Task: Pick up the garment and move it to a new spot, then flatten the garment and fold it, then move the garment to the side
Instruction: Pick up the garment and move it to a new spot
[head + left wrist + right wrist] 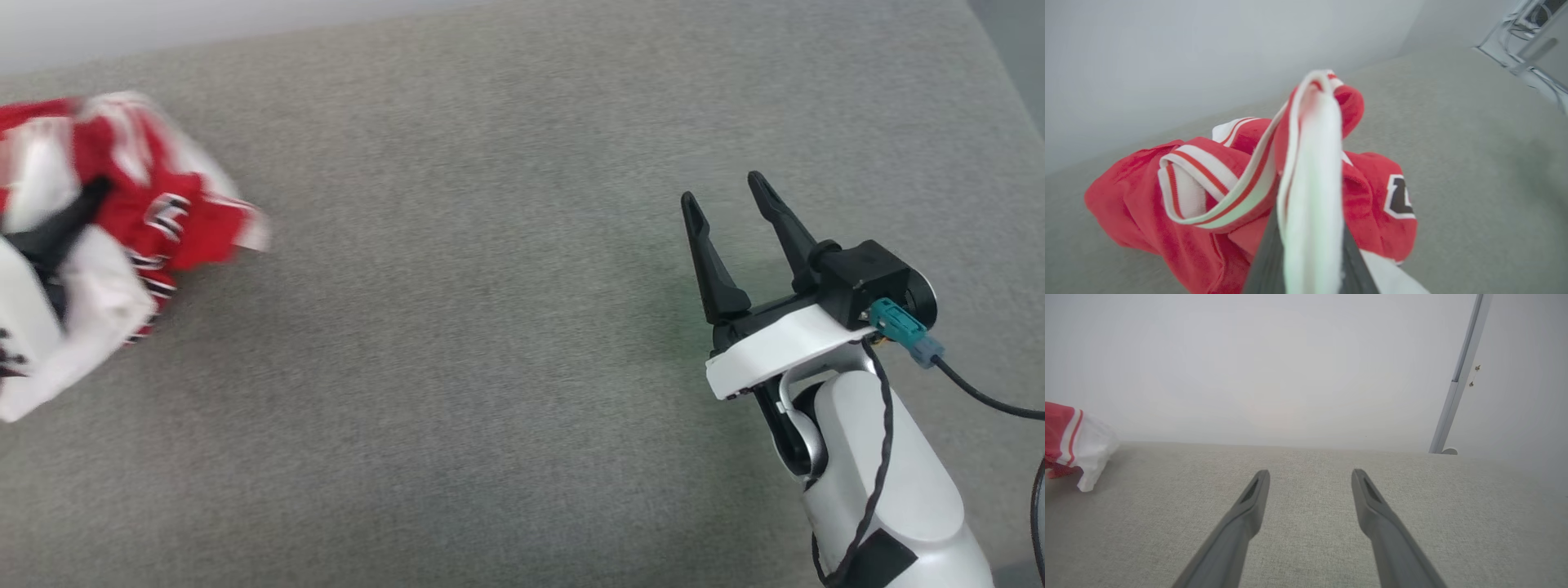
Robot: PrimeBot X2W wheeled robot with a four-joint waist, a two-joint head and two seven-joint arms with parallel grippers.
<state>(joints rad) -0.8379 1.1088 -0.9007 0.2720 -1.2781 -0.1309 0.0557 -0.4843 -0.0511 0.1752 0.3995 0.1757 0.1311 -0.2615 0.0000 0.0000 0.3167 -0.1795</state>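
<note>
Left gripper (1310, 234) has its fingers (1267, 261) pressed together on a white fold of the garment (175, 220). The red shirt bunches around them at the left edge of the grey fabric-covered worktop (490, 343), toward the far side, striped trim and a dark print showing. Right gripper (718, 189) hovers over the worktop's right half, fingers spread wide, nothing between them, well apart from the shirt.

Before me: grey woven fabric surface (490, 367), wide and flat, softly lit. Beyond it: plain pale wall (1249, 367). At my right: slim pale pole (1457, 390) against that wall.
</note>
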